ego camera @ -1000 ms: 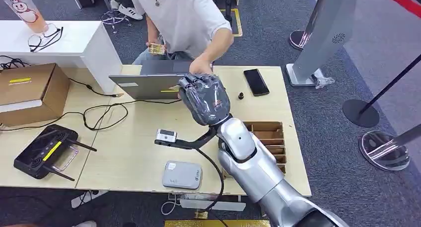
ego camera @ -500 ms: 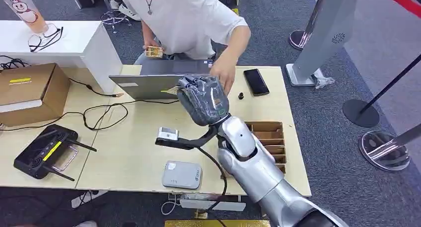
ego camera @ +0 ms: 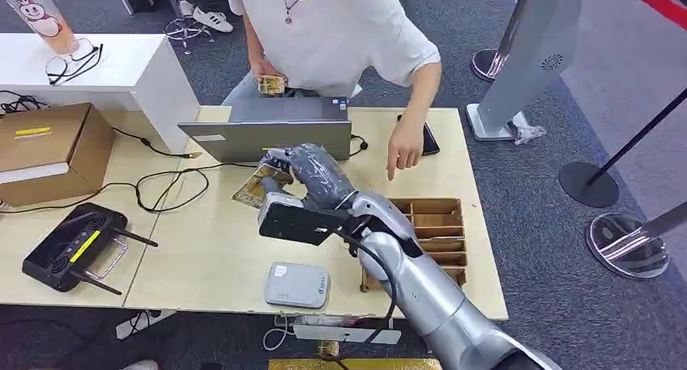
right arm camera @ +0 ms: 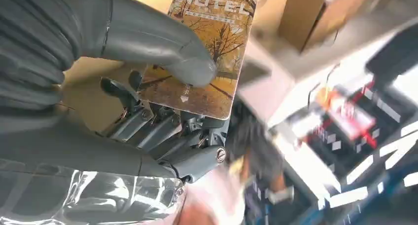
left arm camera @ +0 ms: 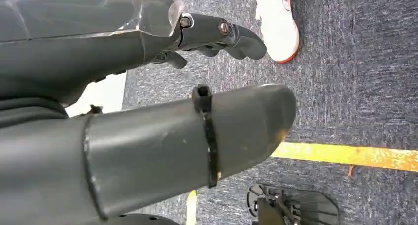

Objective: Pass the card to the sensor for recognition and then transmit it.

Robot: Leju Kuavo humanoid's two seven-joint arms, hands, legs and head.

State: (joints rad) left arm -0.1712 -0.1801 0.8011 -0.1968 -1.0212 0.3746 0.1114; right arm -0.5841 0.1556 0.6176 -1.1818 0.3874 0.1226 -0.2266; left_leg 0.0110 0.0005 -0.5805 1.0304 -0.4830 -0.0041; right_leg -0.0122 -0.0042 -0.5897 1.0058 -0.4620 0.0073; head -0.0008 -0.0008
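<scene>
My right hand [ego camera: 314, 172] is held high over the middle of the table and pinches a brown hotel card [ego camera: 253, 187] between thumb and fingers. The card [right arm camera: 207, 43] carries an autumn-tree picture and the word HOTEL, and it sticks out past the thumb [right arm camera: 162, 48]. The grey rounded sensor pad [ego camera: 297, 285] lies flat near the table's front edge, below and apart from the hand. My left hand [left arm camera: 197, 62] hangs over blue carpet and holds nothing, its fingers apart from the thumb.
A person sits behind the grey laptop [ego camera: 263, 137], one hand [ego camera: 403, 150] reaching down beside a black phone [ego camera: 428, 140], the other holding a card [ego camera: 271, 84]. A wooden divided box [ego camera: 437, 224] stands at the right. Cables, a black router [ego camera: 71, 247] and a cardboard box [ego camera: 49, 147] lie left.
My right hand has turned and moved to the left, and the card now shows. The person's hand drew back to the right.
</scene>
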